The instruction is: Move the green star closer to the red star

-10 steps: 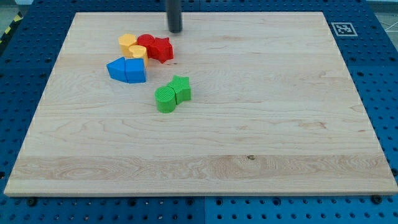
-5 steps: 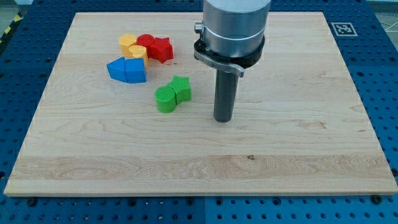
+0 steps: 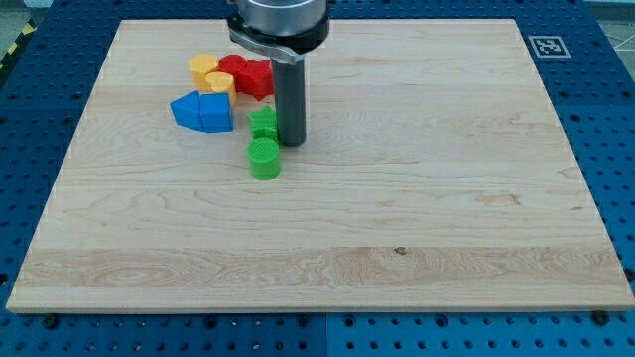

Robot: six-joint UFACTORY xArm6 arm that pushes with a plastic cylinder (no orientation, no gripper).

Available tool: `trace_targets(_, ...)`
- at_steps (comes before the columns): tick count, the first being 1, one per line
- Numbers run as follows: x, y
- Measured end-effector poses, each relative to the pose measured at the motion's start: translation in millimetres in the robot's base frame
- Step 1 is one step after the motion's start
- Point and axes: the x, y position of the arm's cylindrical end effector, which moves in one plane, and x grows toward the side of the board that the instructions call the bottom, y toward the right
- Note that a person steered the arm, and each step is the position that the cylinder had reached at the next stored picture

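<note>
Tip right up against the green star

My tip (image 3: 292, 141) touches the green star's (image 3: 262, 122) right side; no claw, just a rod. Red star (image 3: 256, 77) sits just beyond, so push far-left.

Crowded in the upper left: red star (image 3: 260, 76), yellow blocks (image 3: 210, 75), blue blocks (image 3: 202, 111), green star (image 3: 263, 123) and green cylinder (image 3: 264, 158), tip (image 3: 292, 142) just right of them. Open board (image 3: 446, 198) across right and bottom.
</note>
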Motion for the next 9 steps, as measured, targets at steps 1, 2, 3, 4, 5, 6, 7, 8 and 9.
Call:
trace_targets(1, 3.4, -1.9)
trace_targets(2, 31.2, -0.1)
trace_targets(3, 35.1, -13.5)
trace_targets(4, 35.0, -35.7)
trace_targets(5, 29.5, -39.0)
trace_targets(6, 15.9, -39.0)
trace_targets(7, 6.2, -39.0)
trace_targets(8, -1.5, -39.0)
trace_targets(9, -9.7, -39.0)
